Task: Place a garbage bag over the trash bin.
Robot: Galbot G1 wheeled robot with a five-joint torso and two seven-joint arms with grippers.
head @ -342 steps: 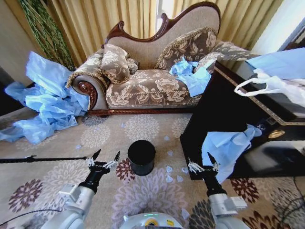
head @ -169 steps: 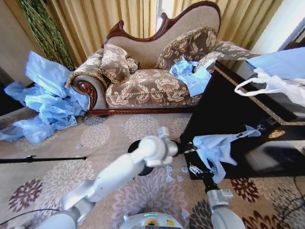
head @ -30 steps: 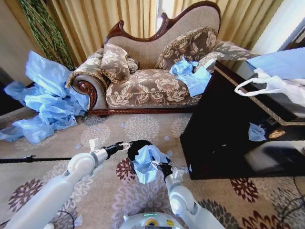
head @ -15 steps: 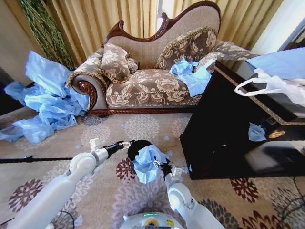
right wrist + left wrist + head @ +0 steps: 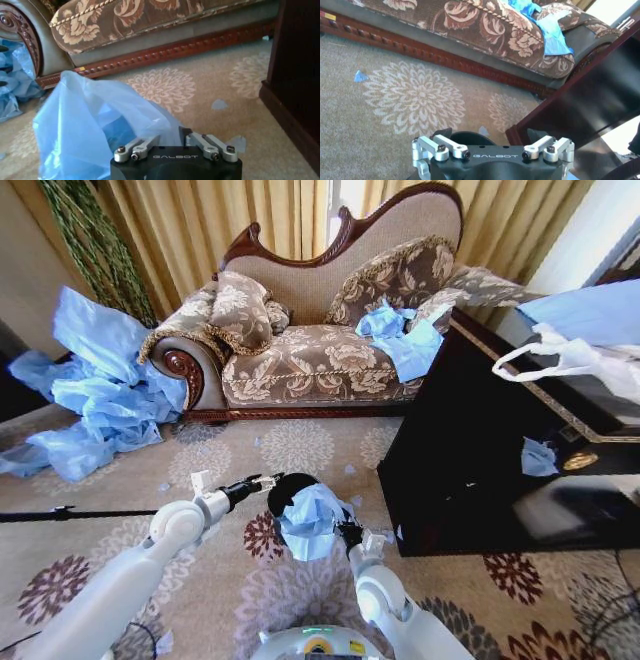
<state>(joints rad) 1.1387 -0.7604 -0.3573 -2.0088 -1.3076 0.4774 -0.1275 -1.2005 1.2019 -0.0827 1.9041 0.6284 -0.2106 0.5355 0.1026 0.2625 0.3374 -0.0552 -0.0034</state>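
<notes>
Room: living room, beige floral rug [image 5: 300, 450], gold curtains [image 5: 210, 225] behind.
Garbage bag: light blue, crinkly [image 5: 308, 520], bunched over the front half of the bin's mouth and hanging down its near side; not spread around the rim. Right wrist view shows it puffed up just ahead of the gripper [image 5: 95, 123].
Trash bin: small black cylinder [image 5: 284, 488] on the rug, back part of the rim uncovered, rest under the bag. Dark rim edge also in left wrist view [image 5: 470, 135].
Right gripper: [image 5: 343, 532] at the bin's right side, touching the bag's lower right edge; fingers drawn close together, pinching the plastic.
Left gripper: [image 5: 268, 479] at the bin's left rim, fingers spread apart, nothing between them, just beside the bare rim.
Cabinet: dark wooden [image 5: 470, 450], right of the bin, small blue scrap [image 5: 538, 457] on it.
White bag: loop handles [image 5: 560, 360], on the cabinet's top, far right.
Chaise sofa: floral, carved wood frame [image 5: 310, 360], behind the bin, blue bags [image 5: 405, 335] on the seat.
Blue bag heap: [image 5: 95, 395] left of sofa, well apart from the bin.
</notes>
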